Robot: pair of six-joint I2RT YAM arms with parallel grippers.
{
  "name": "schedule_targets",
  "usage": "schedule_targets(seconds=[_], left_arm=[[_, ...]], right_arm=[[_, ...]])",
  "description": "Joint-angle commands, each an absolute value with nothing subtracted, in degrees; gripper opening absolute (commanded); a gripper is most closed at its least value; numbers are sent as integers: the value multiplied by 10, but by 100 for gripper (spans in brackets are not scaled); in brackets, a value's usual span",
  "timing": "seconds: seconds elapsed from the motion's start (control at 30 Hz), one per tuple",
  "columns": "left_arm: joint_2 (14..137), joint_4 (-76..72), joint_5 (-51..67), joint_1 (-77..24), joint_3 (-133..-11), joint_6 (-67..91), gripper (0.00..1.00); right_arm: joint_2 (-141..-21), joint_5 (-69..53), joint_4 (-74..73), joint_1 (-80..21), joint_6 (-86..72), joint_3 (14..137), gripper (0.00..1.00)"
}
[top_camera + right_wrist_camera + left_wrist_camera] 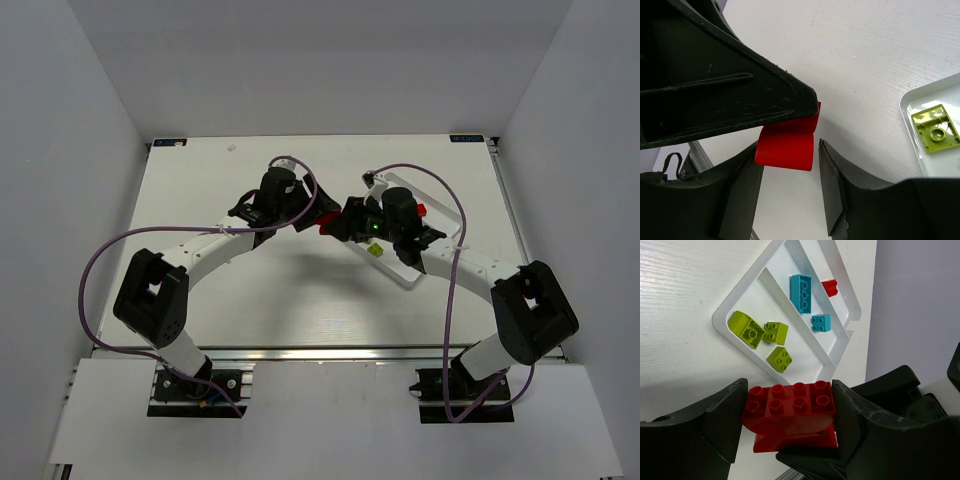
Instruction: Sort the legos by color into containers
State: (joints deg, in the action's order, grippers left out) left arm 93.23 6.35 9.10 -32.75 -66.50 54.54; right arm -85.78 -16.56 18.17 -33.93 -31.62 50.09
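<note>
My left gripper (790, 390) is shut on a red curved studded brick (790, 412) and holds it in the air beside the white three-compartment tray (720, 322). My right gripper (790, 155) is open, with its jaws on either side of that same red brick (786, 142), and a gap shows at the right finger. In the top view both grippers meet at the brick (328, 226). The tray holds three lime bricks (765, 335) in one compartment, two cyan bricks (801, 292) in the middle one and a small red brick (829, 287) in the far one.
The tray (410, 283) lies slanted under the right arm, right of the table's centre. Its corner with a lime brick (935, 129) shows in the right wrist view. Purple cables loop over both arms. Grey walls enclose the table.
</note>
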Motion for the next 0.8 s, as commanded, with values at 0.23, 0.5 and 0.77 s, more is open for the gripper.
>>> schedule_targets(seconds=[0.23,0.5,0.77], left_arm=[[914,47,93,-329,-671,549,22],[918,44,95,-329,-671,550,22],[918,44,96,-329,-670,551,22]], right_arm=[[-853,-156,216,-329,-337,504,52],[-845,-159,233,-324,-346,496,53],[-845,-161,238,-322,-349,497,53]])
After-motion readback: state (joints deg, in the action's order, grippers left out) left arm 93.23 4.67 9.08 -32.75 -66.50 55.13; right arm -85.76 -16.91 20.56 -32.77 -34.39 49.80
